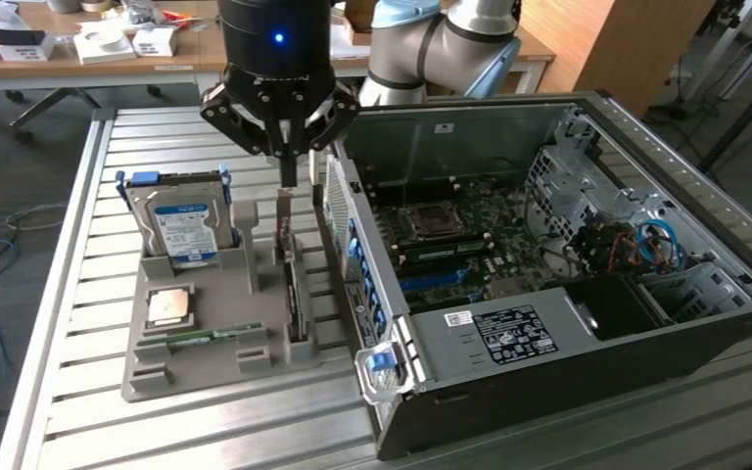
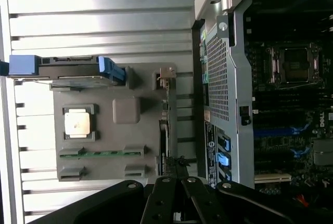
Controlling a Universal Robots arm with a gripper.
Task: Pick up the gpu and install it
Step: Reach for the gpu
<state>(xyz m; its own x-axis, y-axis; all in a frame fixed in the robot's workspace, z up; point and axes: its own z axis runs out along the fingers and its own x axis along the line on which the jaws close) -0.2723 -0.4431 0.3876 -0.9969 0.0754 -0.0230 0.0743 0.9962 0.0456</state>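
- A robot arm (image 1: 442,49) holds its black gripper (image 1: 283,157) over a grey parts tray (image 1: 219,367) in the upper centre of the exterior view, beside an open desktop computer case (image 1: 546,343).
- The gripper is clenched. Its slim tips come down to the top edge of the gpu (image 1: 293,284), and the card is not pinched between them.
- The gpu, a thin dark card with a tan metal end, stands on edge in a slot along the tray's side nearest the case, just left of centre in the exterior view.
- In the wrist view the gripper (image 2: 179,162) meets at one end of the gpu (image 2: 166,130), which runs as a narrow strip between the tray (image 2: 104,130) and the case's perforated wall (image 2: 218,78).
- A blue-labelled hard drive (image 1: 187,225) stands upright at the tray's far end, on the exterior view's left; from the wrist it is seen edge-on (image 2: 67,70).
- A square processor chip (image 1: 169,306) lies flat in the tray's middle, with a green memory stick (image 1: 200,340) just in front of it; both also show from the wrist, chip (image 2: 78,121) and stick (image 2: 99,154).
- The case lies on its side on a slatted metal table (image 1: 102,215), its motherboard (image 1: 468,235) exposed on the exterior view's right.
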